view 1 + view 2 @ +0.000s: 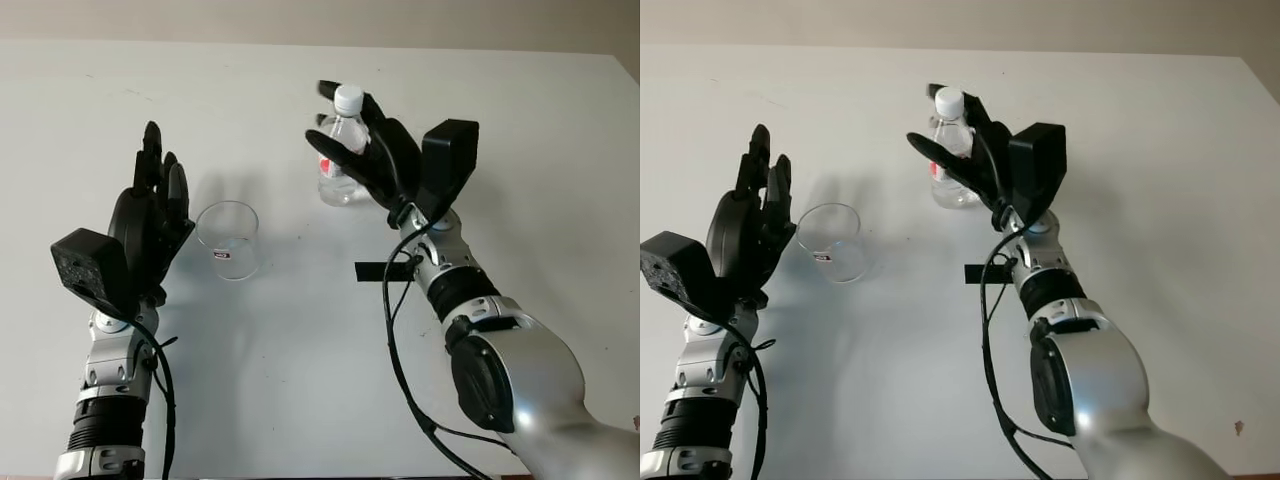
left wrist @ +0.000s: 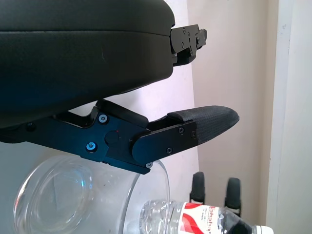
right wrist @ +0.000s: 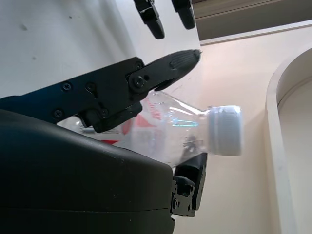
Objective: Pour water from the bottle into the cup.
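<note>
A clear plastic water bottle (image 1: 337, 186) with a white cap and a red label stands upright at the middle of the white table (image 1: 300, 380). My right hand (image 1: 345, 140) is closing around it from the right, one finger crossing its front below the neck. In the right wrist view a finger (image 3: 146, 78) and the thumb are on opposite sides of the bottle (image 3: 190, 122). An empty clear cup (image 1: 228, 240) stands to the bottle's left. My left hand (image 1: 160, 170) is held upright, open, just left of the cup without touching it.
A short strip of black tape (image 1: 385, 270) lies on the table under my right forearm. The table's far edge meets a beige wall (image 1: 320, 20). The left wrist view shows the cup (image 2: 73, 195) and the bottle (image 2: 195, 219) side by side.
</note>
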Available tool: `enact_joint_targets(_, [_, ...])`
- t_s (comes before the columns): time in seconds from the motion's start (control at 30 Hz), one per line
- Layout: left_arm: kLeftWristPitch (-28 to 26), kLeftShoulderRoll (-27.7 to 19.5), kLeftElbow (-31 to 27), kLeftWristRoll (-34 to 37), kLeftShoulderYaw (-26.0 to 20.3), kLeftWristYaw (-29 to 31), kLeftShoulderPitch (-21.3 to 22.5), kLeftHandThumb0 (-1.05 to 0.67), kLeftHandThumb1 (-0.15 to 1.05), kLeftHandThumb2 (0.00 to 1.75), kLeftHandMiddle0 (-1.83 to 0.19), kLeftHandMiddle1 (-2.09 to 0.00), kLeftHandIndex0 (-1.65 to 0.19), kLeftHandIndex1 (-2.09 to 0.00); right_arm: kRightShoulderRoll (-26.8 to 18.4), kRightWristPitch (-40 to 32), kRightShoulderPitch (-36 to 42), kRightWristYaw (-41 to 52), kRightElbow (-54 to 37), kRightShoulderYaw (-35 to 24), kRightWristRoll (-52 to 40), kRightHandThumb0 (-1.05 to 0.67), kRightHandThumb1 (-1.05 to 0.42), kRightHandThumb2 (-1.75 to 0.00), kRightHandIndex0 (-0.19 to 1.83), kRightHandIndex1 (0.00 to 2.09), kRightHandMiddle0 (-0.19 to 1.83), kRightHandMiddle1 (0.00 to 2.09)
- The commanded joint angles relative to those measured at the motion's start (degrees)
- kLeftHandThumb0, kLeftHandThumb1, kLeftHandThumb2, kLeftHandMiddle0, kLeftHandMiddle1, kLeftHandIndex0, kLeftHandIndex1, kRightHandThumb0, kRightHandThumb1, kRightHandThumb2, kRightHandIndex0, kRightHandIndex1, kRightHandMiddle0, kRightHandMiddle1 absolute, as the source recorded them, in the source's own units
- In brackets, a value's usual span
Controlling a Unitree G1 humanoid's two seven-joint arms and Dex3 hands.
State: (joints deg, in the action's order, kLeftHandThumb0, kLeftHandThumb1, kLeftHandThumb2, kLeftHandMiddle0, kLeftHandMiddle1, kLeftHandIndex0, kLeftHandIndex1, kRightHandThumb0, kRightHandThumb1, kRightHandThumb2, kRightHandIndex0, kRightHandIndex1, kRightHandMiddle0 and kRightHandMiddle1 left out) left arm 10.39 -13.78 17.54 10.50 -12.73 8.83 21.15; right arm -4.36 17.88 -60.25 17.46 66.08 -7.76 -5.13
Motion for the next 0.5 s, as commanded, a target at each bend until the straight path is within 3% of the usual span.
enact_joint_targets(0.0, [0.4, 0.3, -0.1, -0.1, -0.1, -0.3, 0.9, -0.74, 1.05, 0.67, 0.1, -0.05, 0.13, -0.06, -0.4, 1.6, -1.4, 0.1, 0.7, 0.8, 1.0, -0.33, -0.89, -0.06, 0.03, 2.07, 0.06, 2.07])
enact_joint_targets(0.03, [0.4, 0.3, -0.2, -0.2, 0.0, -0.3, 0.9, -0.74, 1.05, 0.67, 0.1, -0.05, 0.13, -0.06, -0.7, 2.0, -1.6, 0.2, 0.9, 1.2, 1.8, -0.31, -0.9, -0.06, 0.27, 2.08, 0.25, 2.08])
enact_joint_targets(0.1, [0.4, 0.2, -0.4, -0.3, 0.1, -0.3, 0.8, -0.74, 1.05, 0.67, 0.11, -0.05, 0.14, -0.05, -1.3, 2.9, -1.9, 0.4, 1.3, 2.3, 3.4, -0.29, -0.93, -0.06, 0.53, 2.09, 0.48, 2.09])
enact_joint_targets(0.2, [0.4, 0.2, -0.6, -0.3, 0.2, -0.5, 0.7, -0.75, 1.05, 0.67, 0.11, -0.05, 0.14, -0.05, -1.7, 4.1, -2.1, 0.6, 1.5, 3.0, 4.7, -0.25, -0.96, -0.06, 0.69, 2.09, 0.66, 2.09])
enact_joint_targets(0.3, [0.1, 0.5, -1.0, -0.1, 0.0, -1.2, 0.6, -0.75, 1.05, 0.65, 0.09, -0.06, 0.12, -0.06, -2.5, 6.0, -2.3, -0.3, 1.7, 5.0, 7.6, -0.21, -1.0, -0.06, 1.14, 2.09, 1.14, 2.09])
enact_joint_targets(0.4, [0.2, 0.6, -0.6, -0.1, -0.1, -1.6, 0.8, -0.75, 1.05, 0.64, 0.09, -0.06, 0.11, -0.06, -3.6, 6.8, -2.9, -3.2, 1.8, 8.0, 12.0, -0.21, -1.03, -0.06, 1.25, 2.09, 1.27, 2.09])
enact_joint_targets(0.47, [0.4, 0.7, -0.2, 0.0, -0.1, -1.6, 1.1, -0.75, 1.05, 0.64, 0.08, -0.06, 0.11, -0.06, -4.0, 7.1, -3.4, -5.6, 1.9, 9.7, 14.5, -0.17, -1.04, -0.07, 1.15, 2.09, 1.22, 2.09])
